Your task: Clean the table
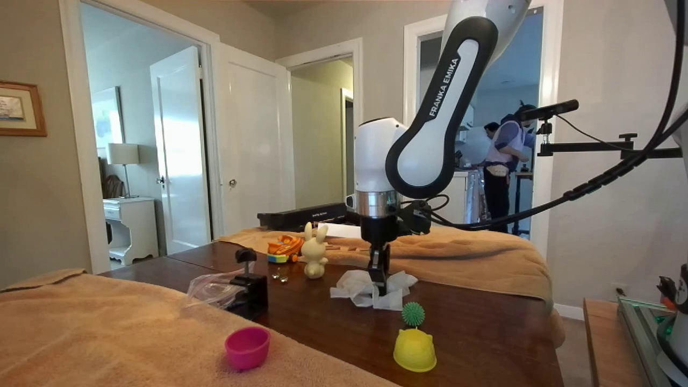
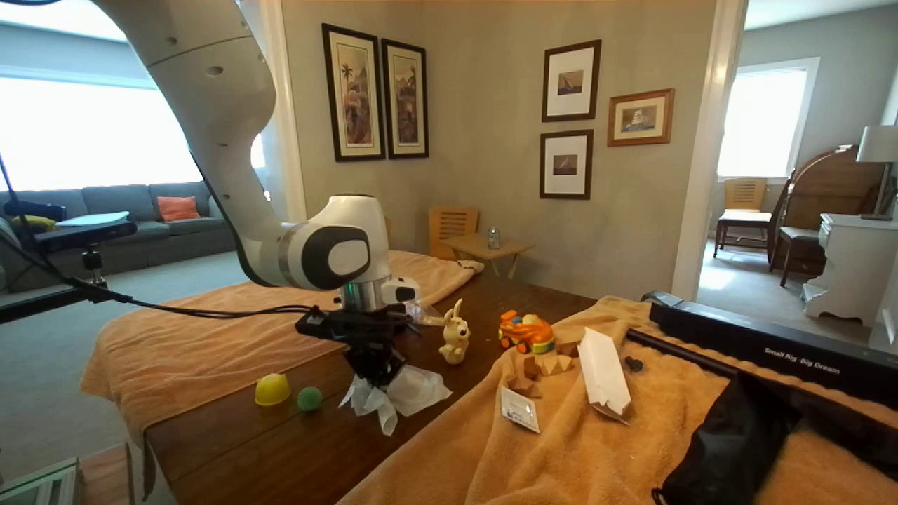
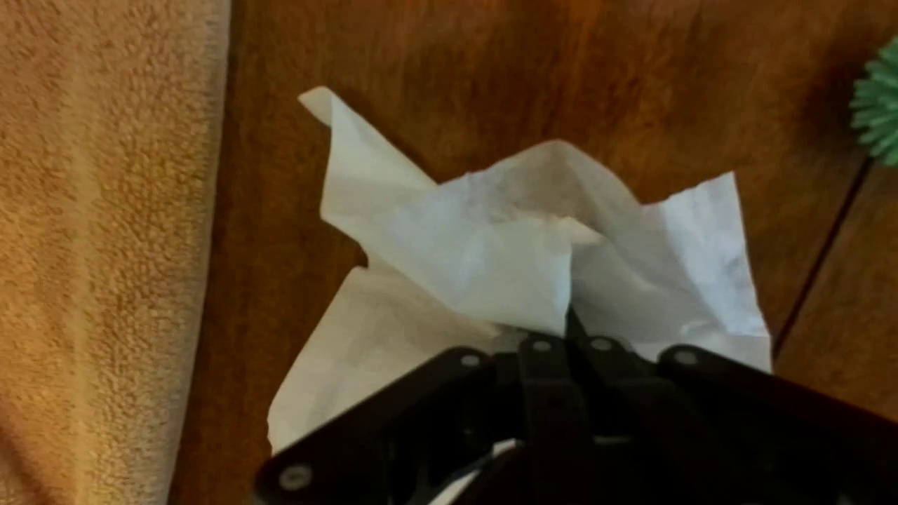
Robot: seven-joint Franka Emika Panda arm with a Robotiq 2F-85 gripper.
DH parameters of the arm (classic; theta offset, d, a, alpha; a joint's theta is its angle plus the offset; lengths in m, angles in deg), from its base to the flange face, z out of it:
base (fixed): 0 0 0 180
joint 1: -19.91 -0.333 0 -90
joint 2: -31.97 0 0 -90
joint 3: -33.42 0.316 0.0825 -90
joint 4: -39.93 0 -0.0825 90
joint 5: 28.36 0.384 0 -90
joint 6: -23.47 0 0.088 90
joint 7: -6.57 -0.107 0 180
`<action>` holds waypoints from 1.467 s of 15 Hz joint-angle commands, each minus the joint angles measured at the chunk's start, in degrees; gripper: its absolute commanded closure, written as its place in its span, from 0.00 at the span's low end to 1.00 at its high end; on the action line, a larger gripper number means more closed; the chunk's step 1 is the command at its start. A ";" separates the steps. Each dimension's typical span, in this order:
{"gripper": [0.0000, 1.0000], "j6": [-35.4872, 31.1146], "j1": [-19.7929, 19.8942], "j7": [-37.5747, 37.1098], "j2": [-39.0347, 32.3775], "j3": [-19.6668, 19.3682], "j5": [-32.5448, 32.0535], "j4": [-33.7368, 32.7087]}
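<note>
Risks, left to right as seen in an exterior view: the clamp point(image 1: 258, 295) and the rabbit point(image 1: 314, 255) could be struck if a wiping stroke were carried too far left; the rabbit, tall and narrow, would likely be toppled. The cloth point(image 1: 355, 282) is judged to be held by one fold, pinched between the closed fingers point(image 3: 554, 400); its edges lie loose, so it could be wadded up or pulled free, and the counter point(image 1: 484, 322) scraped by bare metal. At near right, the ball point(image 1: 413, 314) could be set rolling by a light touch, and the yellow cup point(image 1: 415, 350) nudged.

Counter: located under the cloth, left bare between the near towel point(image 1: 107, 328) and the far towel point(image 1: 473, 263). Dark brown, glossy wood noted; a seam is seen near the ball. Whether dirt is present cannot be told.
</note>
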 commanded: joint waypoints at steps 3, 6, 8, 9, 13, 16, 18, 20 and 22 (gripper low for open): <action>1.00 0.25 1.17 -2.19 2.17 -0.74 -3.35 3.35; 1.00 0.05 0.46 -2.22 0.71 0.35 -3.32 2.12; 1.00 -0.07 -0.17 -2.26 -0.49 1.16 -3.60 1.15; 1.00 -0.27 -0.76 -2.62 -0.98 1.23 -4.40 0.72; 1.00 -0.79 -2.14 -2.16 -2.65 2.61 -6.25 -1.34; 1.00 -0.99 -3.40 -1.83 -4.29 3.99 -6.86 -3.85; 1.00 -0.83 -4.26 -1.64 -5.47 4.73 -6.90 -5.75; 1.00 -0.48 -4.82 -1.43 -6.48 5.05 -6.80 -7.54; 1.00 -0.17 -5.11 -1.35 -7.13 4.81 -6.97 -8.59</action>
